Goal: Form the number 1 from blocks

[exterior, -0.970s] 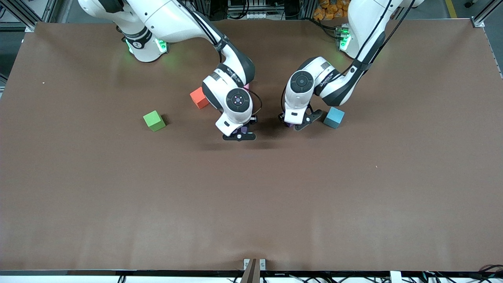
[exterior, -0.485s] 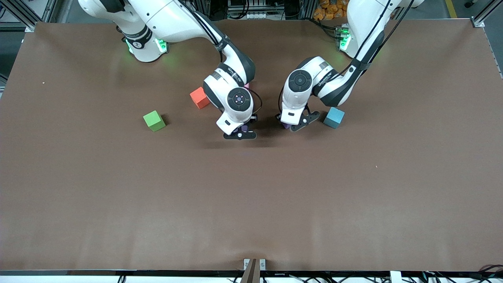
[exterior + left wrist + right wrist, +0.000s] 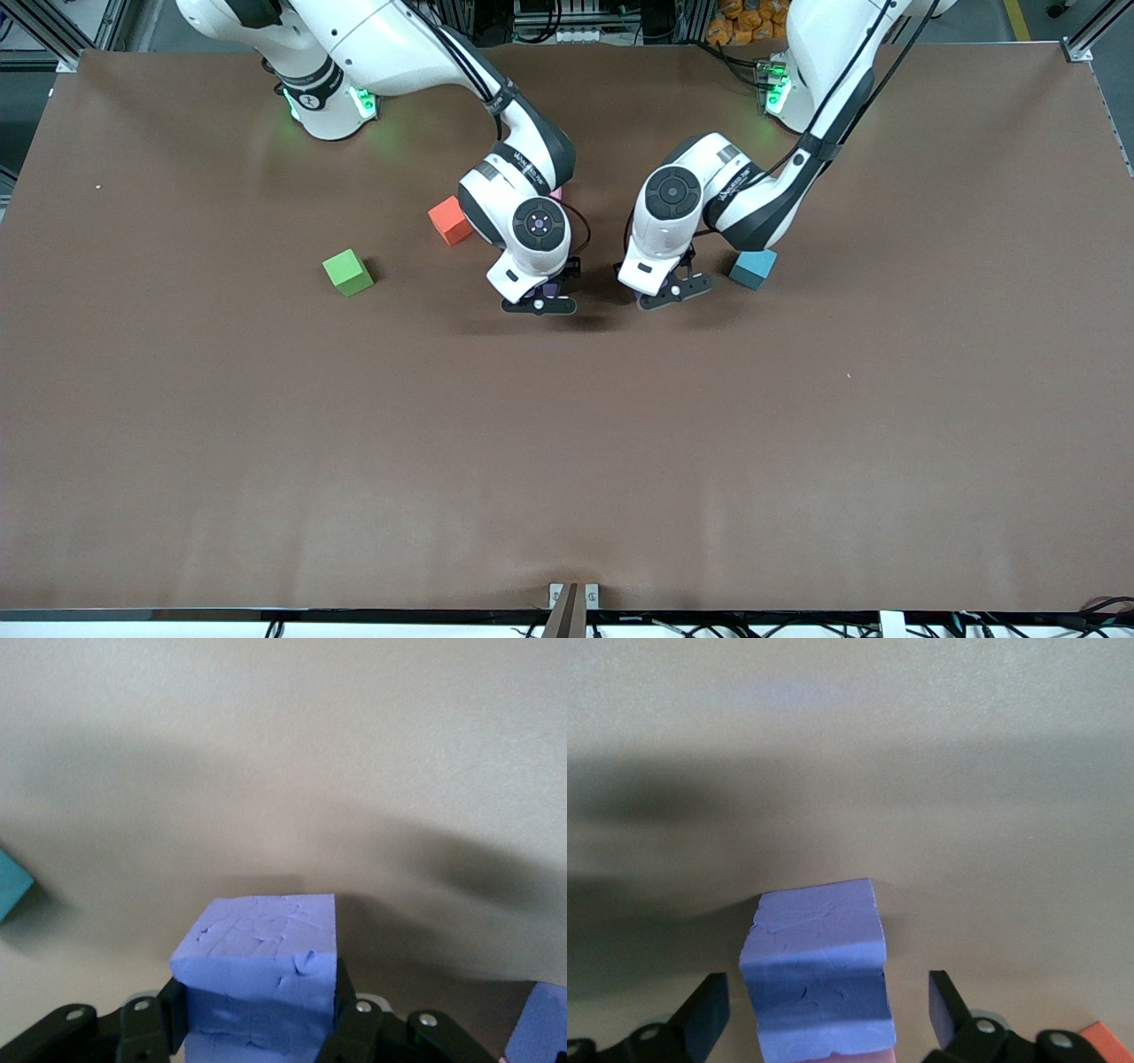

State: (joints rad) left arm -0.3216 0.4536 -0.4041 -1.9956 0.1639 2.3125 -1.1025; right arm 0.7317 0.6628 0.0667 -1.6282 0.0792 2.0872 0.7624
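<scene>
Your left gripper clamps a purple foam cube, its lower part cut off. Your right gripper stands wide, fingers apart from a second purple foam cube on a partly hidden pink block. In the front view the wrists almost hide both cubes near the table's middle.

The left gripper clasps one block beside another block standing between the right gripper fingers.

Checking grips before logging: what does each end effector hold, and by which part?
Left end effector clamps a purple cube by two opposite side faces. Right end effector holds nothing; it stands open around another purple cube.
</scene>
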